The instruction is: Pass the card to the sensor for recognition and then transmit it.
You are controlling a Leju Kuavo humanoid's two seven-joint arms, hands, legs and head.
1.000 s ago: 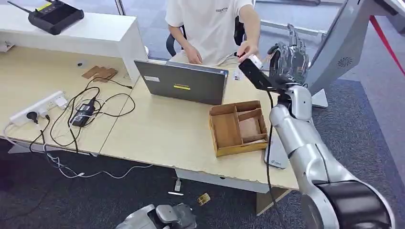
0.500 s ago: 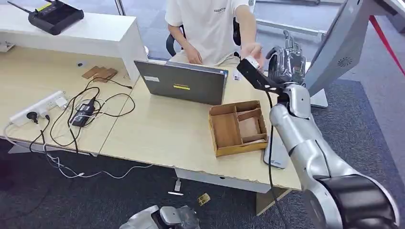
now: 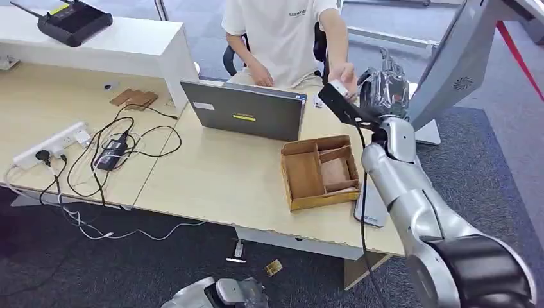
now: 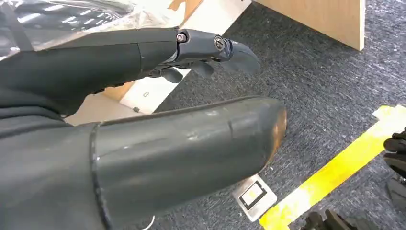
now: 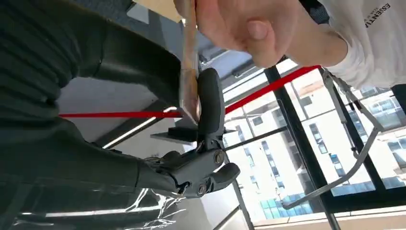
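My right hand (image 3: 385, 88) is raised over the table's far right corner, beside the laptop. A small white card (image 3: 337, 88) sits at its fingertips. In the right wrist view the card (image 5: 189, 67) shows edge-on, pinched between my thick thumb and a dark finger (image 5: 209, 100). A seated person's hand (image 3: 346, 72) also grips that card from the other end (image 5: 239, 28). My left hand (image 3: 218, 294) hangs low beside the table, its thumb (image 4: 191, 148) and fingers (image 4: 210, 48) apart with nothing between them.
A grey laptop (image 3: 244, 110) and a wooden divided tray (image 3: 317, 170) sit on the table (image 3: 218, 179). A flat white device (image 3: 371, 206) lies at the table's right edge. A large grey tilted panel (image 3: 457, 61) stands right of my raised hand. Cables and a power strip (image 3: 51, 144) lie left.
The person's hand has moved right, to my right hand, and closed on the card. My right hand stayed nearly in place. The left arm stays hanging.
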